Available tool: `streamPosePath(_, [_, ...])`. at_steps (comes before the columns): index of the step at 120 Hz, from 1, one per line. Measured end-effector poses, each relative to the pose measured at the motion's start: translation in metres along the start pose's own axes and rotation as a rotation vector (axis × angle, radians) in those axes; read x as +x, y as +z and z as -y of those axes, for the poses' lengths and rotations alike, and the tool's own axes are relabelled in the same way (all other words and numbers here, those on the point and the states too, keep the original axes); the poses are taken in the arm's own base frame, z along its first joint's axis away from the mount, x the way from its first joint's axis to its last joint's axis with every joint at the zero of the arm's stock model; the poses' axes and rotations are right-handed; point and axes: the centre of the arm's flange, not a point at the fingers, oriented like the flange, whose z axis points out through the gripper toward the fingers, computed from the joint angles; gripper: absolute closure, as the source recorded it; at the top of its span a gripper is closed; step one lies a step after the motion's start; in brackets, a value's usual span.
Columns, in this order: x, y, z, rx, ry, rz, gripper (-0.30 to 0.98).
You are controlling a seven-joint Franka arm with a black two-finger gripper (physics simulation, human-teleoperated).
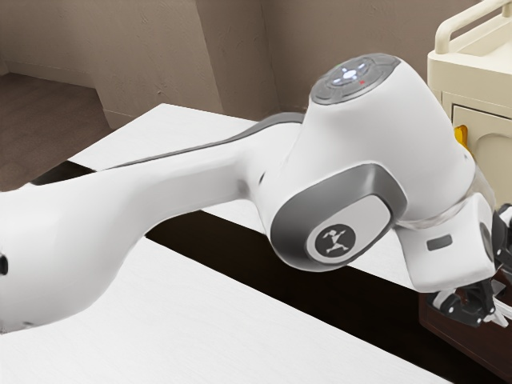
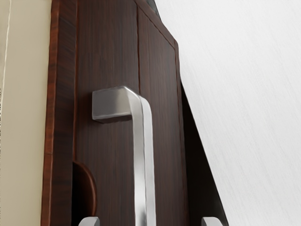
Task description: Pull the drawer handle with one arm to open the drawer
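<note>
Tabletop (image 1: 160, 320), white and crossed by a dark gap, lies under the robot arm (image 1: 368, 128), which reaches toward the exterior view's right. Beyond the arm stands a cream cabinet with a raised rail (image 1: 472, 76). The dark wooden cabinet (image 1: 452, 336) sits lower, partly behind the hand. Its wood-grained drawer front (image 2: 110, 47) carries the task's thing, a squared metal bar handle (image 2: 143, 155), bent at its end to meet the wood. The black two-finger gripper (image 2: 151, 221) is spread, its pale fingertips (image 2: 89, 221) well apart, the line of the bar running between them with space on either side.

The step in hand looks like lining up the grasp. Next calls for settling the fingers around the bar, closing firmly, then drawing straight away from the drawer front.
</note>
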Motion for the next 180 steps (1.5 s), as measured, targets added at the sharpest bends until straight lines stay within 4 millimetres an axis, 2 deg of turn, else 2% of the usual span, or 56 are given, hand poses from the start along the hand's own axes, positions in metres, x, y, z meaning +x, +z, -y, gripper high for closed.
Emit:
streamPosePath(18, [0.001, 0.012, 0.007, 0.013, -0.014, 0.017, 0.47])
streamPosePath(61, [0.007, 0.038, 0.003, -0.005, -0.053, 0.043, 0.48])
streamPosePath(98, [0.014, 0.047, -0.005, -0.021, -0.083, 0.046, 0.56])
streamPosePath(136, [0.020, 0.048, -0.016, -0.032, -0.095, 0.063, 0.63])
streamPosePath(180, [0.033, 0.030, -0.059, -0.042, -0.079, 0.134, 0.66])
